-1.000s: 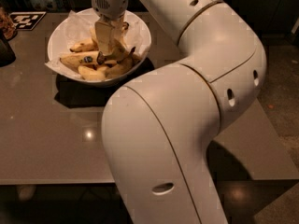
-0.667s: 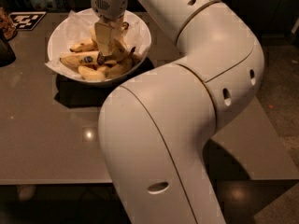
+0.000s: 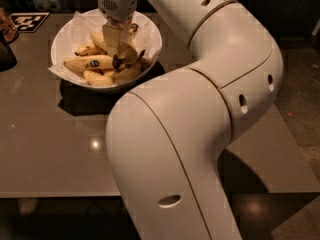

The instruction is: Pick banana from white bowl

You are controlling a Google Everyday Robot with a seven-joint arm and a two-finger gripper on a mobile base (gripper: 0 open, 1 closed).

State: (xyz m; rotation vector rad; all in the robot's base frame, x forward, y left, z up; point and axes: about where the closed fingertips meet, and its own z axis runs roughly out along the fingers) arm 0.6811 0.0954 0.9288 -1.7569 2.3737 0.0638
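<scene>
A large glossy white bowl (image 3: 151, 35), lined with crinkled white paper (image 3: 75, 30), stands on the table at the back left. Several yellow bananas (image 3: 90, 63) with brown spots lie in it, some pointing up at the centre. My gripper (image 3: 118, 45) reaches straight down from above into the middle of the bowl, among the bananas near the bunch's dark stem ends. Its tip is partly hidden by the bananas.
My own white arm (image 3: 200, 109) fills the middle and right of the view and hides much of the grey-brown table (image 3: 50, 149). A black-and-white marker tag (image 3: 27, 20) lies at the back left. A dark object (image 3: 6, 54) stands at the left edge.
</scene>
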